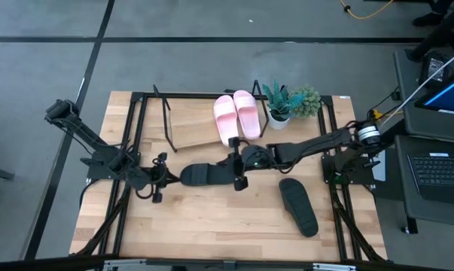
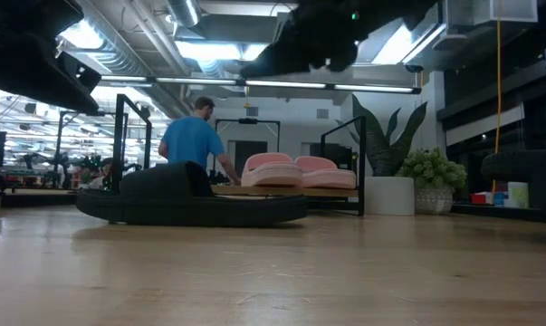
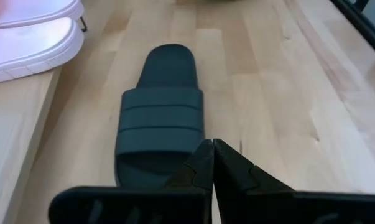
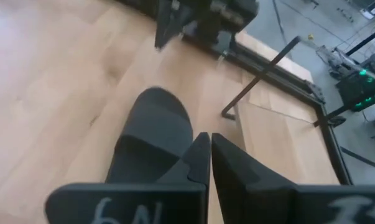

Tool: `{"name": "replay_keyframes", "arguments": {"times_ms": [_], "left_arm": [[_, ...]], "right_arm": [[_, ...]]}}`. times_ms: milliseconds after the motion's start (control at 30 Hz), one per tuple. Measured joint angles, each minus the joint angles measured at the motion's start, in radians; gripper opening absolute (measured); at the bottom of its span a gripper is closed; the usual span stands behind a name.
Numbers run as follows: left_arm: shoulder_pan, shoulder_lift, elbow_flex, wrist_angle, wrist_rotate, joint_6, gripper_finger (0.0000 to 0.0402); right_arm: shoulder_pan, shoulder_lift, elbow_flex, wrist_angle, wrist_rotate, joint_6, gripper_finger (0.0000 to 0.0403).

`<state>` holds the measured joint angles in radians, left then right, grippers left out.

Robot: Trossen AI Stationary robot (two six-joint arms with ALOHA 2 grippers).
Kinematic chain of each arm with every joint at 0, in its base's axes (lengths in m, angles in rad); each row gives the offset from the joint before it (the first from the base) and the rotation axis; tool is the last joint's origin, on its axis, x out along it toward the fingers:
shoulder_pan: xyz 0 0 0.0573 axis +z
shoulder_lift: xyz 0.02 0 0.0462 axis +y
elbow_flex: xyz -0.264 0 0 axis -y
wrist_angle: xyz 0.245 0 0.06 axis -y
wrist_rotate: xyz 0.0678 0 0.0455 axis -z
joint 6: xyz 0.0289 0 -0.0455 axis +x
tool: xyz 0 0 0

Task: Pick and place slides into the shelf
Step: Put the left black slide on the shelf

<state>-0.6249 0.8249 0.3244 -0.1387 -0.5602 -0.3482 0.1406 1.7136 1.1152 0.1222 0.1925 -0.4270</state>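
Observation:
Two light pink slides [image 1: 236, 117] lie side by side on the tilted wooden shelf [image 1: 193, 124] at the table's far side. One black slide [image 1: 204, 175] rests sole down on the tabletop in the middle, also seen in the low view [image 2: 191, 199]. A second black slide [image 1: 298, 205] lies toward the near right. My left gripper [image 1: 160, 181] is shut, just left of the middle slide and pointing along it [image 3: 159, 112]. My right gripper [image 1: 237, 173] is shut and hangs above that slide's right end [image 4: 153, 134], clear of it.
Two potted plants [image 1: 290, 102] stand right of the shelf. The shelf's black wire frame [image 4: 268, 68] rises beside the slides. Bare wood lies along the near edge [image 1: 211, 226]. A person in a blue shirt [image 2: 193, 145] stands beyond the table's far side.

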Motion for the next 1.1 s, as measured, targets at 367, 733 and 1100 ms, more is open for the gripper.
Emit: {"name": "replay_keyframes", "arguments": {"times_ms": [367,733,1100], "left_arm": [[-0.078,-0.019,0.000,0.013,-0.040,-0.018,0.0000],[-0.147,-0.093,0.000,-0.007,-0.078,-0.019,0.0000],[-0.171,-0.120,0.000,-0.011,-0.117,-0.009,0.0000]], "right_arm": [[0.002,0.060,0.102,-0.125,0.111,-0.079,0.0019],[0.020,0.076,0.110,-0.155,0.110,-0.167,0.0019],[0.040,0.076,0.109,-0.105,0.110,-0.234,0.0123]]}}
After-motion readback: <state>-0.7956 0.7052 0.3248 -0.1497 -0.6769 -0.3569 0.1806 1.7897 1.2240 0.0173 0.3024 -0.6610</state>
